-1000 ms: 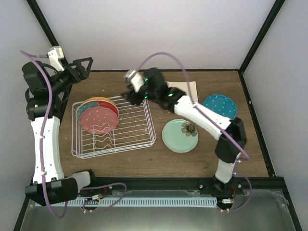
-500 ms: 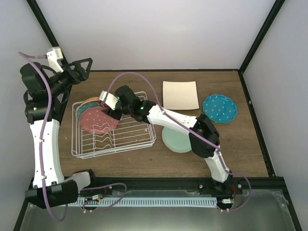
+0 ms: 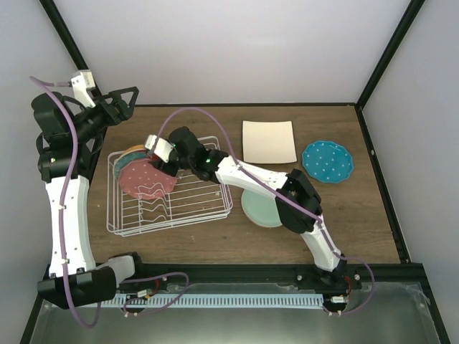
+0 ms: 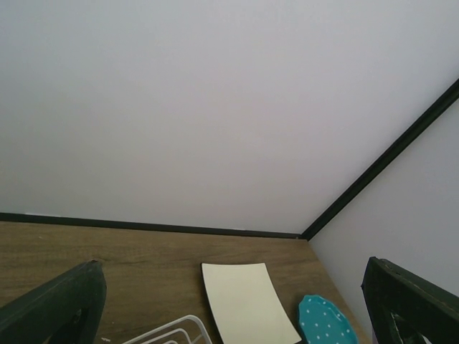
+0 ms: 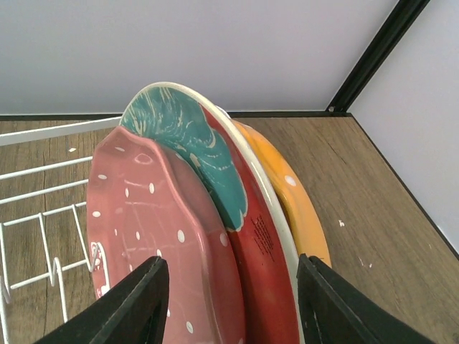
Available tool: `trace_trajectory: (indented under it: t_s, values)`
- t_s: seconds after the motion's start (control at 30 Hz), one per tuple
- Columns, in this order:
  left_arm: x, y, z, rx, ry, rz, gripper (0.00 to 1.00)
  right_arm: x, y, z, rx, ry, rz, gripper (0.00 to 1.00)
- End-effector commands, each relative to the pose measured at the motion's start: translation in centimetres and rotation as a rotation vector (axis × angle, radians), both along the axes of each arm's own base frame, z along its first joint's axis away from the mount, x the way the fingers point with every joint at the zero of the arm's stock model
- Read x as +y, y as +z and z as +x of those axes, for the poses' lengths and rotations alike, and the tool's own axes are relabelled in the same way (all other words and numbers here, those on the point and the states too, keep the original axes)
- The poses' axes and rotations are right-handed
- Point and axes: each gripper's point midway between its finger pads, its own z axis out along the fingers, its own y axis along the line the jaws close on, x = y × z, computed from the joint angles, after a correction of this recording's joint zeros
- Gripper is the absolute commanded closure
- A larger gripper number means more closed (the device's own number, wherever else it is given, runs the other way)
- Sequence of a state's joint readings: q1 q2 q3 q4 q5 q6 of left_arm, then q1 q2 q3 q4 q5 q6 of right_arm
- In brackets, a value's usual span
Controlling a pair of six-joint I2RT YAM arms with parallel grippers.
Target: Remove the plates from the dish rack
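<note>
Reaching from its base at the near edge of the surface [image 3: 358, 229], my right arm [image 3: 244, 172] stretches far to the left. Its elbow is bent beside the mint green plate [image 3: 257, 209] and its forearm crosses over the dish rack [image 3: 201, 208]. The right gripper [image 5: 231, 266] points at the three plates standing on edge at the rack's far left end. One finger is on the open face of the pink plate [image 5: 143, 215] and the other at the rim of the red-and-teal floral plate [image 5: 254, 229], so both plates sit in the gap. The orange plate [image 5: 301, 208] leans just behind them, outside the far finger. I cannot tell whether my fingers press on the plates or only flank them.

My left arm [image 3: 68, 208] stands tall along the left edge, folded at the top. Its left gripper [image 3: 133, 100] is held high over the far left corner, aimed rightward, released and holding nothing.

The square cream plate [image 3: 269, 141] lies flat near the far edge, and the teal dotted plate [image 3: 327, 160] lies just right of it. The mint green plate lies just right of the rack, partly under my arm.
</note>
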State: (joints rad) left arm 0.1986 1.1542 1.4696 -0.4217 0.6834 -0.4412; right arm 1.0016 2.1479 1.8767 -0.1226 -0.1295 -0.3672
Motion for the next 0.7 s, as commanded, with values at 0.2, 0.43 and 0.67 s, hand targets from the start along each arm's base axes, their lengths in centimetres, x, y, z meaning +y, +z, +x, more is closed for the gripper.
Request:
trace_trajectory:
  t_s: [0.2, 0.43, 0.67]
  values:
    - [-0.1, 0.0, -0.2, -0.009, -0.012, 0.010, 0.00, 2.1, 0.9, -1.6, -0.030, 0.059, 0.022, 0.50]
    - [-0.1, -0.1, -0.3, -0.007, -0.018, 0.016, 0.00, 2.9, 0.2, -2.8, -0.041, 0.076, 0.005, 0.52]
    - [-0.1, -0.3, -0.3, -0.004, -0.018, 0.016, 0.00, 2.8, 0.7, -3.8, -0.066, 0.071, 0.022, 0.54]
